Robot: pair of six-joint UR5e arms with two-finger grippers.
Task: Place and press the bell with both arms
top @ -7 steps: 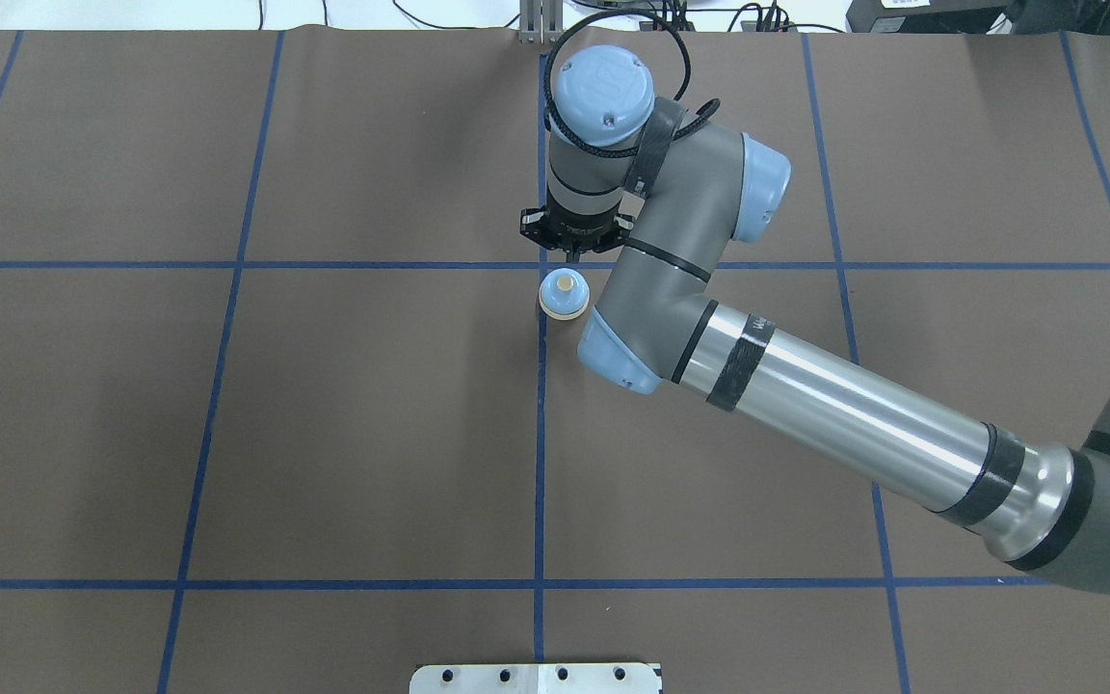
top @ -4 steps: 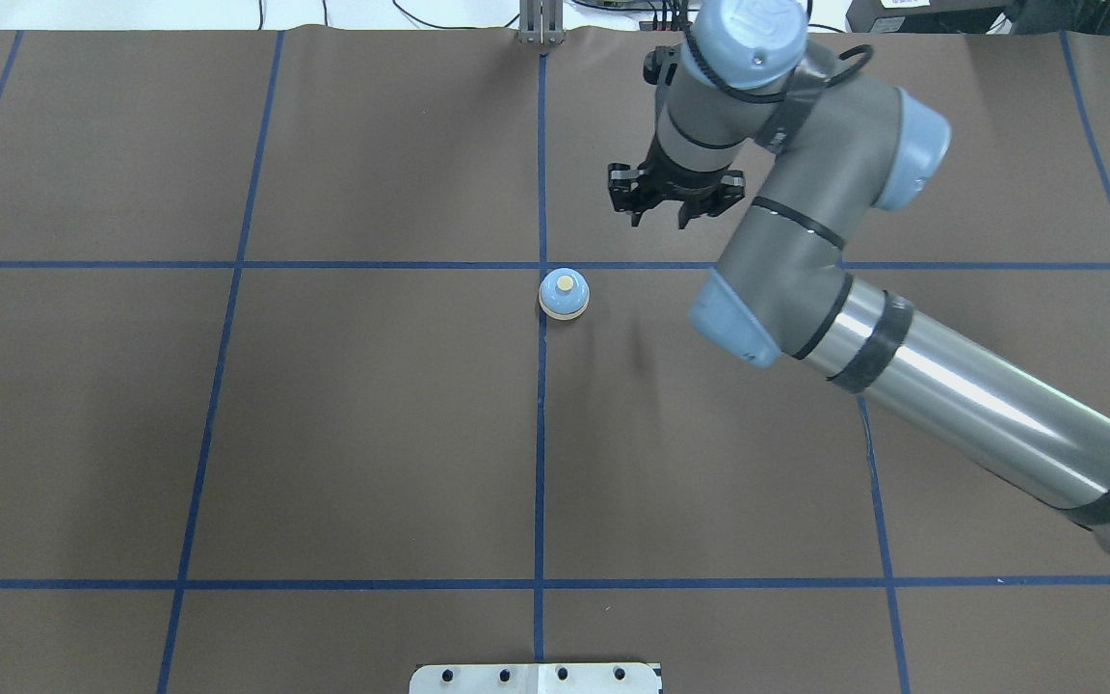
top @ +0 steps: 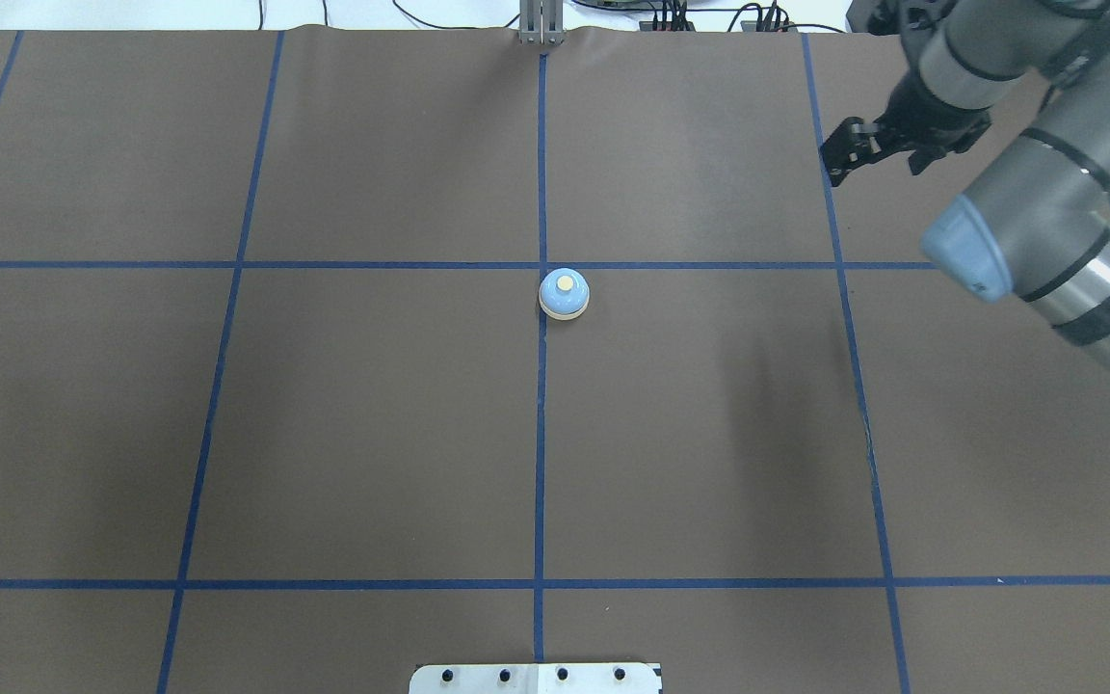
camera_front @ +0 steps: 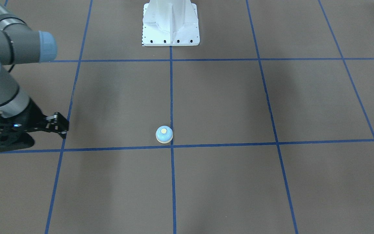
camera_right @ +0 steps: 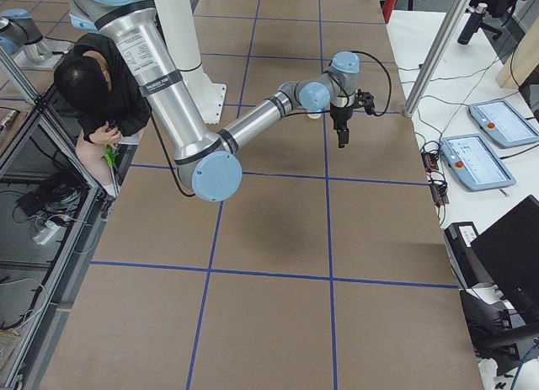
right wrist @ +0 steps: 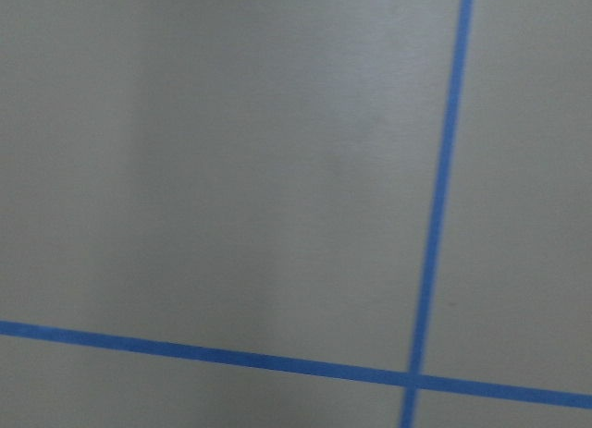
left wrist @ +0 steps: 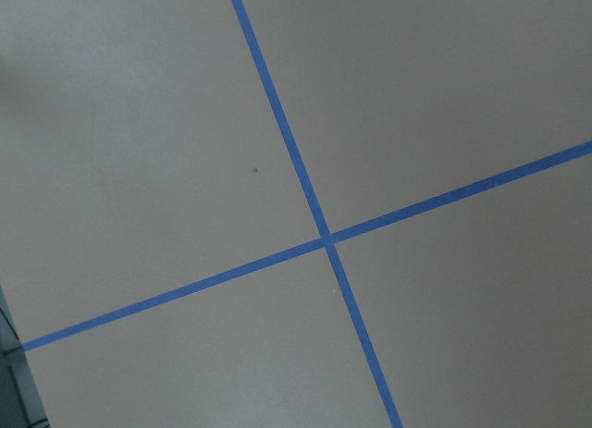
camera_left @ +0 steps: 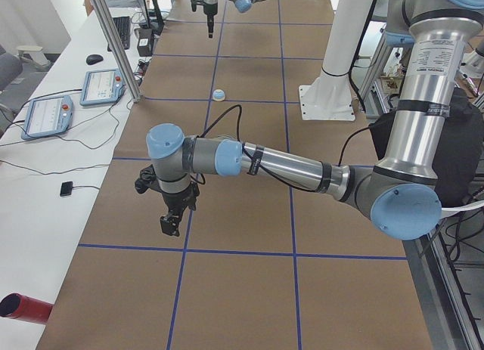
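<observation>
The light-blue bell (top: 564,292) with its cream button stands upright and alone at the centre grid crossing; it also shows in the front view (camera_front: 164,134) and the left side view (camera_left: 218,94). My right gripper (top: 875,169) is open and empty, raised at the far right, well away from the bell; in the front view (camera_front: 31,141) it is at the left edge. My left gripper (camera_left: 170,221) shows only in the left side view, hanging above the mat far to the bell's left; it is open. Both wrist views show only bare mat and tape.
The brown mat carries a blue tape grid (top: 540,434). The white pedestal base (camera_front: 170,32) is bolted at the robot's edge. A side table with tablets (camera_left: 45,116) runs along the far edge. A red cylinder (camera_left: 23,308) lies there. A person (camera_right: 93,95) sits behind the robot.
My right arm has swung from just beyond the bell up and away to the far right, its fingers now apart. The bell has not moved.
</observation>
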